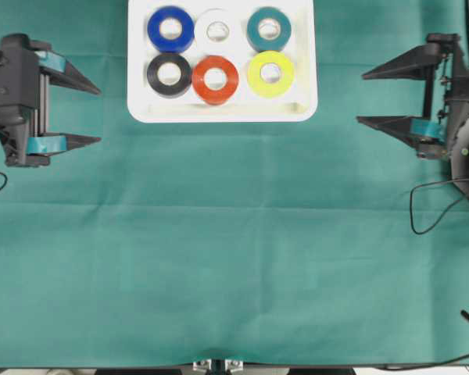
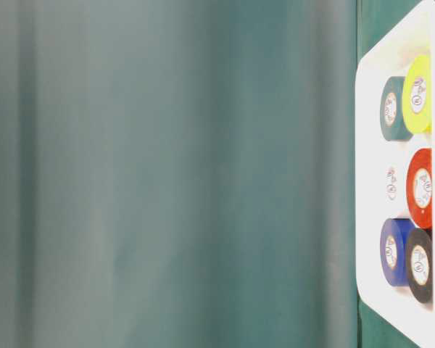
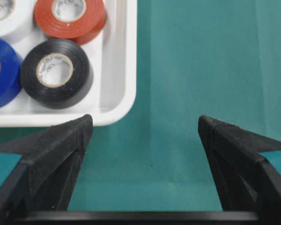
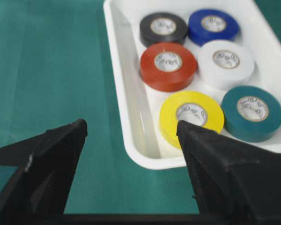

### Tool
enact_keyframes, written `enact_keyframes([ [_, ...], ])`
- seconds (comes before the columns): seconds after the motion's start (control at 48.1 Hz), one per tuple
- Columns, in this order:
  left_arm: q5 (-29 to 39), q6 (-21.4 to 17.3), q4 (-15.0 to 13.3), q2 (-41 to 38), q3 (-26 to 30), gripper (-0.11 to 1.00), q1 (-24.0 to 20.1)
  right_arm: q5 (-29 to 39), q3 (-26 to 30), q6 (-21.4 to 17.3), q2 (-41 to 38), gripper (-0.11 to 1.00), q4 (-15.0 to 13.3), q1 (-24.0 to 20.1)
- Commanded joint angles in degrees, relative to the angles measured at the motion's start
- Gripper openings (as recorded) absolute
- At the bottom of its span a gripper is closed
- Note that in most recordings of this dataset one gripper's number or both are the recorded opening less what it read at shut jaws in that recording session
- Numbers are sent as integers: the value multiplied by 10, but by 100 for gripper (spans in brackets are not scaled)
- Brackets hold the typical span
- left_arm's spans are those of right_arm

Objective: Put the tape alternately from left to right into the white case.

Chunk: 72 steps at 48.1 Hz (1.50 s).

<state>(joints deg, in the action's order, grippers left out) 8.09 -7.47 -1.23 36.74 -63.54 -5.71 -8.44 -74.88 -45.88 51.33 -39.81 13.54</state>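
All six small round rolls of tape lie flat in two rows of three inside the shallow white plastic case (image 1: 222, 113) at the far middle of the green cloth (image 1: 234, 258): blue roll (image 1: 170, 29), white roll (image 1: 217, 31) and teal roll (image 1: 269, 29) in the far row, black roll (image 1: 170, 74), red roll (image 1: 216, 79) and yellow roll (image 1: 270, 73) in the near row. The left gripper (image 1: 94, 116) sits at the left edge with its black fingers spread wide, holding nothing. The right gripper (image 1: 363, 98) sits at the right edge, equally wide and empty, well apart from the case.

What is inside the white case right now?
The white case holds six rolls in two rows: blue, white, teal; then black, red, yellow. The floor under them is hidden.
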Motion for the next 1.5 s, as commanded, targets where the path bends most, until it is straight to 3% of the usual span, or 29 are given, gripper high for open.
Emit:
enact_keyframes([
  [0.0, -14, 1, -1, 24, -3, 75, 0, 2, -2, -2, 25, 84, 2, -1],
  [0.229, -46, 2, -1, 91, -39, 75, 0, 29, -20, -4, 74, 84, 2, -1],
  [0.582, -47, 4, -3, 189, -81, 74, 0, 40, -29, -4, 79, 84, 2, -1],
  [0.81, -47, 34, -3, 252, -111, 75, 0, 40, -38, -4, 81, 84, 2, -1],
  [1.475, -16, 42, -3, 342, -156, 75, -11, 30, -58, -4, 108, 84, 3, -1],
])
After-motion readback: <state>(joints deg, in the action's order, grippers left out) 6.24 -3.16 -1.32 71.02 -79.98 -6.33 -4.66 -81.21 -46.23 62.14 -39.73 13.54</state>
